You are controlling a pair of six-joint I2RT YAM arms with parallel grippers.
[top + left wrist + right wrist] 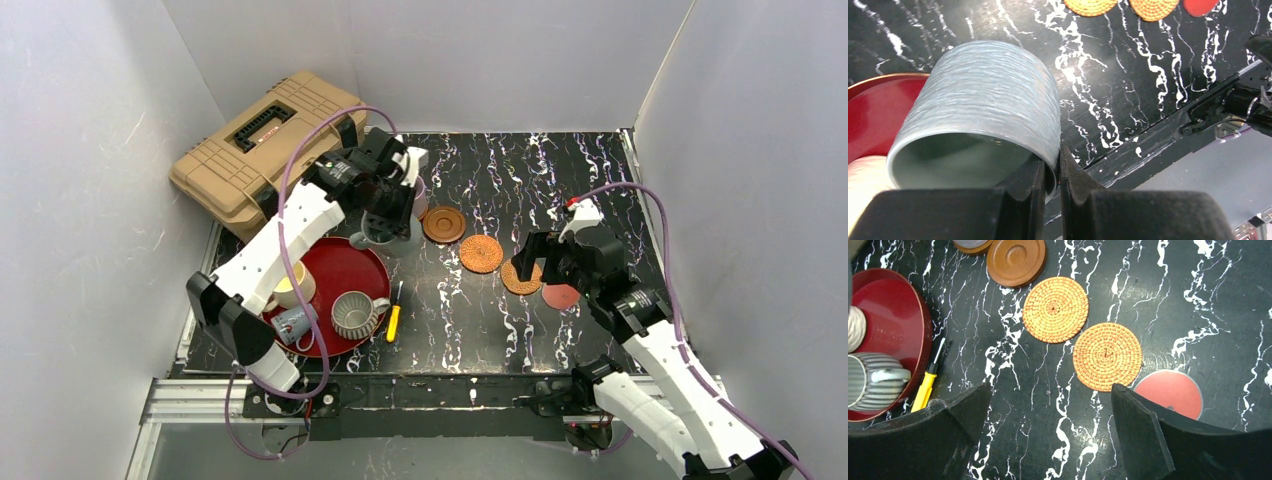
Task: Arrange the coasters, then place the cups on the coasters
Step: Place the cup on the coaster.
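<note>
Your left tool (1053, 162) is closed on the rim of the pale blue-grey mug (980, 100), one finger inside and one outside, prob. so the mug hangs upright w/ its base free to land flat. The mug is at the far edge of the red tray (345, 265); can't tell if it's lifted. Your right tool (1048, 435) is wide open, holding nothing, above the woven pair, likely parked there to tidy the row w/o crowding the left arm. The coasters lie side by side in a diagonal, far-left to near-right, so each mug gets its own spot. Count: brown wooden coaster (1015, 260) bare, 2nd wooden one (973, 245) cut by the frame edge w/ sth on it, farther woven coaster (1054, 309), nearer woven coaster (1107, 356), flat red coaster (1168, 392) = 5 seen. Mugs: 1 gripped + 3 waiting in the tray, i.e. cream-yellow mug (296, 284), ribbed grey-white mug (357, 313), small pale grey mug (293, 325) + 1 pinkish mug on the far wooden coaster = 5 seen. Any others are hidden by the left arm.
</note>
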